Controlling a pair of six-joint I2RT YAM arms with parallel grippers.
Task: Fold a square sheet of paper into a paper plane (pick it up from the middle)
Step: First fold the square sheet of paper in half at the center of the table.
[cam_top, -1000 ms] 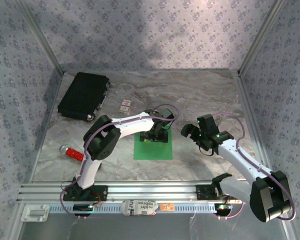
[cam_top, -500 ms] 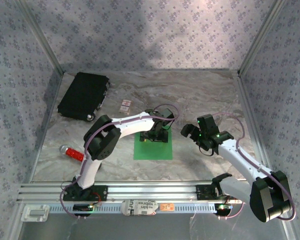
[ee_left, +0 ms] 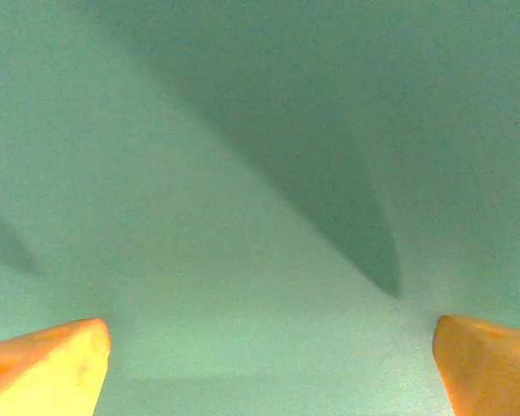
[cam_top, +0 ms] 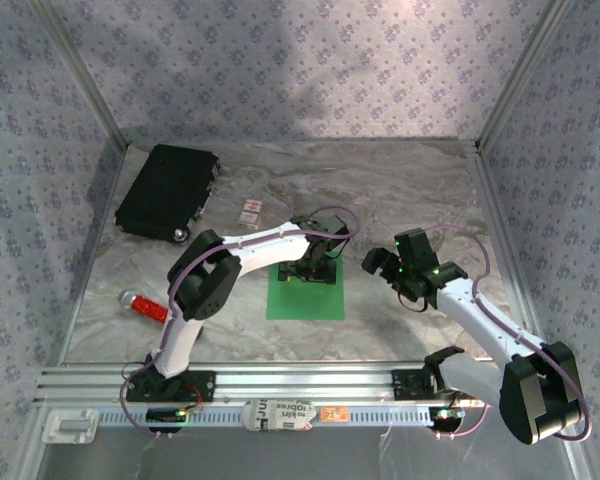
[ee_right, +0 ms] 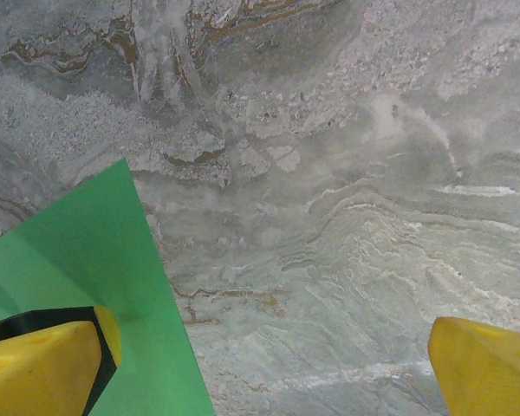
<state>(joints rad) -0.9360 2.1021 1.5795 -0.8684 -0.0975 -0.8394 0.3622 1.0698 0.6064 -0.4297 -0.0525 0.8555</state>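
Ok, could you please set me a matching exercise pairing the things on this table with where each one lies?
Things:
1. green paper
2. black case
3. red tool
4. white card

Places:
A. far left corner
B. left side, towards the front
C. in the middle
D. just right of the case

Pairs: 1-C, 2-A, 3-B, 4-D.

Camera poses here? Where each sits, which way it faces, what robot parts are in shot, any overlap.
Top external: above and behind the robot, looking down over the marble table; left arm and right arm, left end effector over the green paper sheet, right end effector beside it.
Left wrist: close above the sheet, facing down; its orange fingertips, wide apart.
Right wrist: facing down at the table; its yellow fingertips, wide apart.
Shared: all three see the sheet; the right wrist catches one corner.
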